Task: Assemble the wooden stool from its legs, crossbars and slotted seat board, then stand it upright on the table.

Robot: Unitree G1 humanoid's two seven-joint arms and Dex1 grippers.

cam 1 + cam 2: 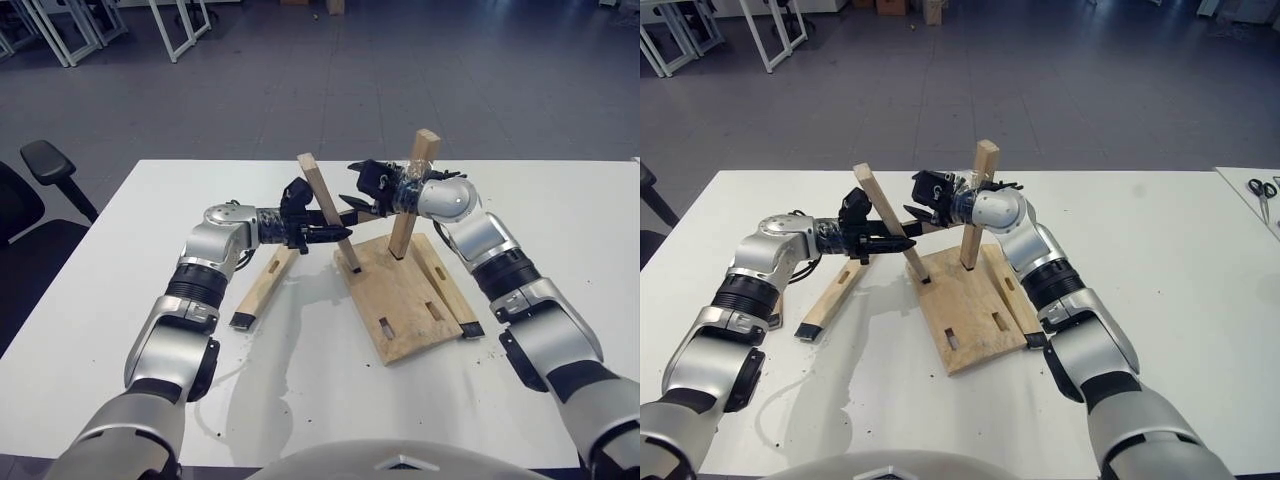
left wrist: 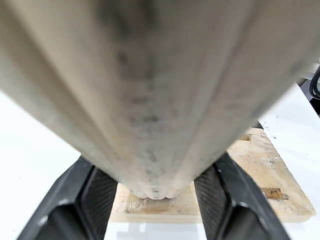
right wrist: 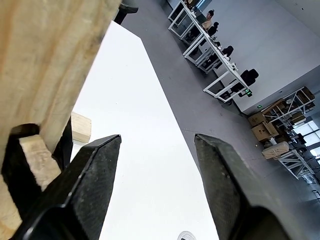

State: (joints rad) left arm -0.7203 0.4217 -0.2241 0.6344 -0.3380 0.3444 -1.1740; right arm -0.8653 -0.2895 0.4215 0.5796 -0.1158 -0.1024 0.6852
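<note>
Seat board (image 1: pixel 400 300) lies flat on the white surface (image 1: pixel 560 220) with two tilted legs standing on it; can't tell how deep they sit. Left claw (image 2: pixel 152 170) is clamped on the left leg (image 1: pixel 318 190). Right claw (image 3: pixel 157 142) hangs open beside the right leg (image 1: pixel 404 232). The right arm half hides a spare piece (image 1: pixel 445 280). Grey floor and white desks (image 1: pixel 60 30) behind.
</note>
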